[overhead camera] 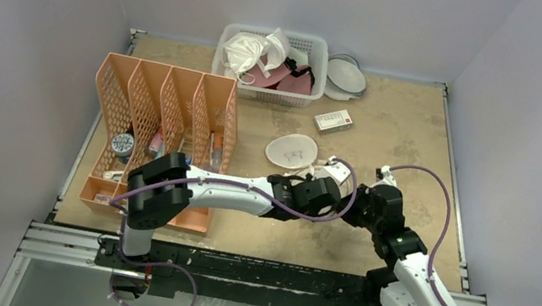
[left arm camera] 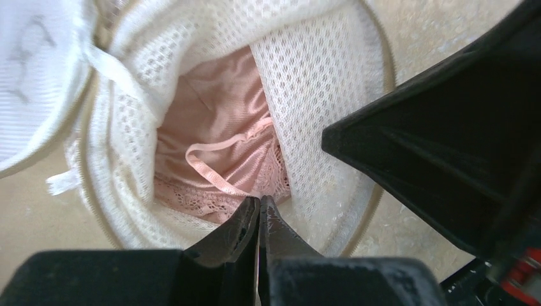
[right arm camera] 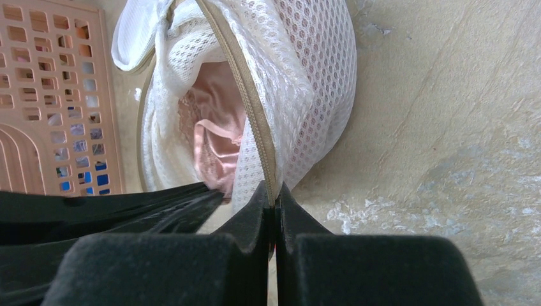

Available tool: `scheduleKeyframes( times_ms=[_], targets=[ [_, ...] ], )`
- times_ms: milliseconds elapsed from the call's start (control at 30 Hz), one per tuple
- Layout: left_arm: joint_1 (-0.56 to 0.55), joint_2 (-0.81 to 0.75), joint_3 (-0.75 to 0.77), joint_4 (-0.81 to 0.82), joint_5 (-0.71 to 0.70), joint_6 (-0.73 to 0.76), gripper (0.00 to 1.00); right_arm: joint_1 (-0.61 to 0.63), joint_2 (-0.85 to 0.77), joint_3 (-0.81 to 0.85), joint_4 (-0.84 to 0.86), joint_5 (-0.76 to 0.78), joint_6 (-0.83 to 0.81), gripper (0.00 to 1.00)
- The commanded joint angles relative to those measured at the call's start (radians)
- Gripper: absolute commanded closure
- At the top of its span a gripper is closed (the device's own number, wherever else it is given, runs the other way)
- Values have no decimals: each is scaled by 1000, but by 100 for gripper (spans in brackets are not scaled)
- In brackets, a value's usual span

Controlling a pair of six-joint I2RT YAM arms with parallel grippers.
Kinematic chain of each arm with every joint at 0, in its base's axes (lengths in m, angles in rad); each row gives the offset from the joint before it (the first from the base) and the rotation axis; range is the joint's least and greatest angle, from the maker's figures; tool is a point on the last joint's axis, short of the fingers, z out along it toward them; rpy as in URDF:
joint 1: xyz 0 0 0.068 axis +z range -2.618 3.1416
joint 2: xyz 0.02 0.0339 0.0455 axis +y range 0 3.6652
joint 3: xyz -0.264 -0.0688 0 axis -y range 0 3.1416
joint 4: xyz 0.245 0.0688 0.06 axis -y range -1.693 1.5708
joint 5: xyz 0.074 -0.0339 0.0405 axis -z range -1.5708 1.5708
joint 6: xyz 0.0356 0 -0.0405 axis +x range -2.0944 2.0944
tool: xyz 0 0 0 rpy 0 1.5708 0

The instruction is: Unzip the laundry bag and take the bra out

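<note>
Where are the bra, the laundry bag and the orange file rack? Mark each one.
bra [left arm camera: 217,121]: left wrist view, smooth pink fabric.
laundry bag [right arm camera: 319,57]: right wrist view, white mesh wall.
orange file rack [overhead camera: 211,118]: top external view, perforated wall.

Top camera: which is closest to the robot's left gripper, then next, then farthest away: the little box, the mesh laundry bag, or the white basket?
1. The laundry bag: right at the left gripper, which pinches the bra inside it.
2. The small box: farther back on the table.
3. The white basket: at the back edge, a little to the left.
</note>
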Motion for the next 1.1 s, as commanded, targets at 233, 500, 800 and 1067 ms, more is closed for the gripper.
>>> scheduleKeyframes(
  times_ms=[233, 500, 800, 1067],
  targets=[
    [-3, -309, 9, 38, -46, 46, 100, 0, -5, 2, 32, 2, -26, 99],
    [-3, -416, 67, 32, -41, 64, 100, 0, -5, 2, 40, 17, -30, 99],
    [-3, -463, 218, 35, -58, 132, 100, 0, -5, 4, 47, 35, -31, 99],
    [-3, -472, 292, 78, -61, 177, 100, 0, -6, 4, 48, 35, -30, 99]
  ],
)
